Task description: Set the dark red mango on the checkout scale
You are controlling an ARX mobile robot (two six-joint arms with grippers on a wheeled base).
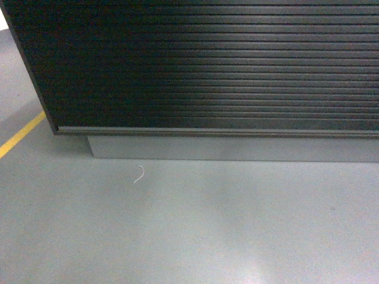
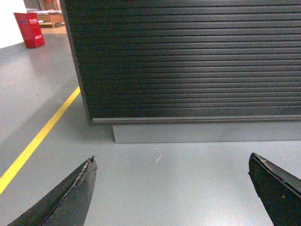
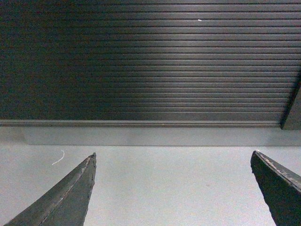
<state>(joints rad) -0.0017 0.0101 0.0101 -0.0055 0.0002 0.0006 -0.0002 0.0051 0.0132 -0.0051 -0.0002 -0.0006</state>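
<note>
Checkout (image 1: pixel 225 65) straight ahead and close, filling the upper half of the head view: dark, horizontally ribbed front, seen from low down, top surface out of frame. Grey plinth (image 1: pixel 237 148) set back beneath the ribbed front, resting on the floor. Left end of the counter visible in the head view and in the left wrist view, right portion running past the frame edge. Mango and scale not in any view, so no telling where they sit.

Left gripper (image 2: pixel 174 190) low at the bottom of its own wrist view, jaws spread wide, nothing between them but bare floor; dark fingertips (image 2: pixel 75 197) at the two lower corners of the frame, pointing toward the counter, well short of it. Right gripper (image 3: pixel 174 190) likewise near the floor in its wrist view, jaws spread wide and holding nothing, facing the same ribbed front. Neither gripper visible in the head view.

Smooth grey floor (image 1: pixel 189 225) with a soft sheen in front of the counter. Small curled white thread (image 1: pixel 140 174) lying on the floor just in front of the plinth, near its left end. Yellow line (image 1: pixel 21 135) painted on the floor, running diagonally past the counter's left end. Red box (image 2: pixel 29 29) far off at the top left of the left wrist view, standing on the floor by a white wall.
</note>
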